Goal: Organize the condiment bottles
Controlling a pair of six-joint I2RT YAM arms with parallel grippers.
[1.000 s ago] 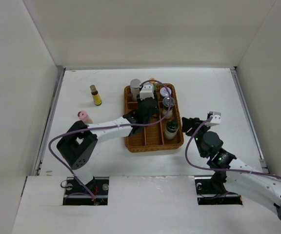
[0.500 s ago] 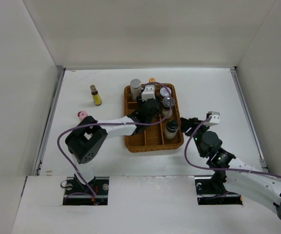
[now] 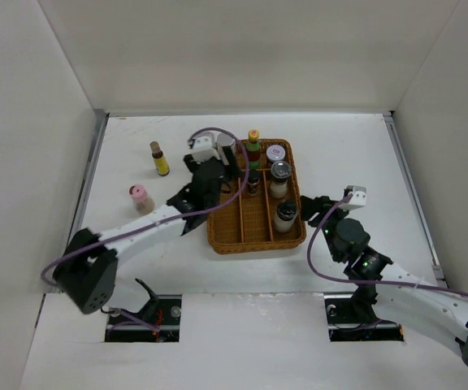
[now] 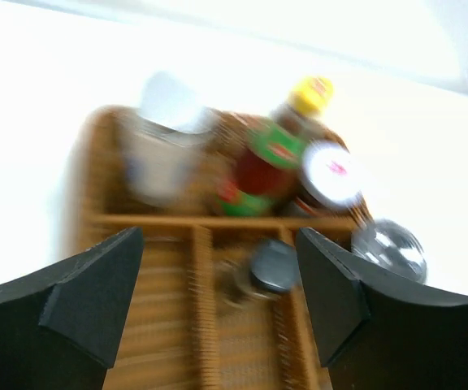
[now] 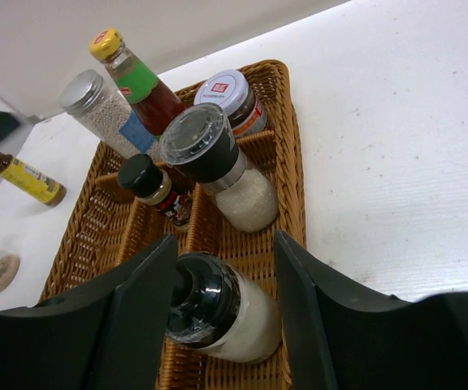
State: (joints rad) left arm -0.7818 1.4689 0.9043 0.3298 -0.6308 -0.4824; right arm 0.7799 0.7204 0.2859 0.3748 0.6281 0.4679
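The brown woven basket [image 3: 218,237] holds several condiment bottles: a silver-lidded shaker [image 3: 226,146], a green-red sauce bottle with yellow cap [image 3: 253,147], a white-lidded jar [image 3: 275,153], a small black-capped jar [image 3: 253,180] and two clear grinders [image 3: 280,179] [image 3: 285,215]. A yellow bottle [image 3: 161,160] and a pink-capped one [image 3: 140,197] stand on the table to the left of the basket. My left gripper [image 4: 218,264] hangs open and empty over the basket's left side [image 3: 216,169]. My right gripper [image 5: 224,253] is open beside the near grinder [image 5: 222,313], with nothing between its fingers.
White walls close the table on three sides. The basket's near compartments [image 5: 104,244] hold nothing but the near grinder. Bare table [image 3: 356,154] lies to the right of the basket, where my right arm reaches in.
My left gripper has pulled back from over the basket's far end toward the left and opened, uncovering the sauce bottle. My right jaws have widened slightly beside the near grinder.
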